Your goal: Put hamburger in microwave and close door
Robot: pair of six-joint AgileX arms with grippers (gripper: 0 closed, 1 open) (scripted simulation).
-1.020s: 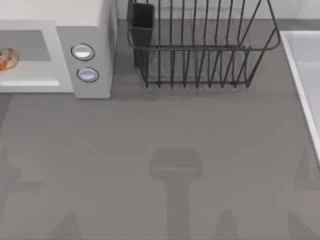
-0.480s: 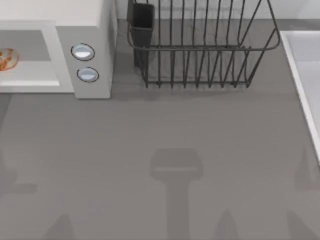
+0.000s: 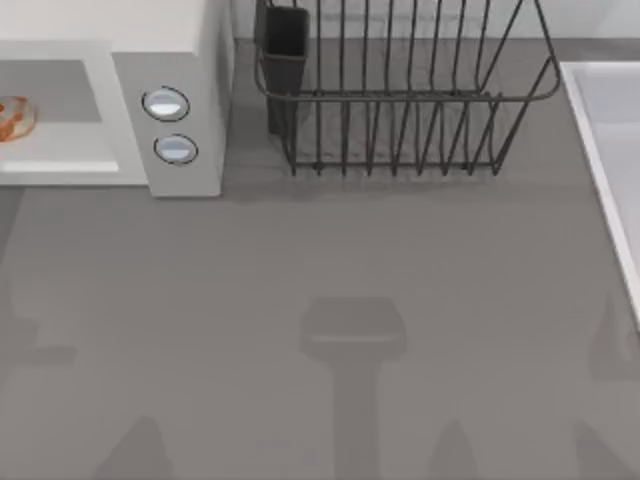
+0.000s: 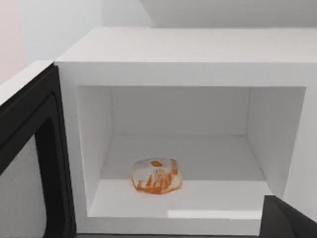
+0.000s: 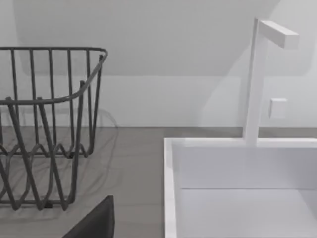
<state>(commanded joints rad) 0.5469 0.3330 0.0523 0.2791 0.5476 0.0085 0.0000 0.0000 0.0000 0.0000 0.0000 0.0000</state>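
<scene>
- here the hamburger [image 4: 156,176] lies inside the microwave [image 4: 198,59], on the cavity floor near its front lip; placing looks done.
- the door [image 4: 29,163] stands open beside the cavity.
- whether either gripper is open or clenched cannot be told.
- to close well: push the door's outer face, sweeping steadily until flush with the microwave front.
</scene>
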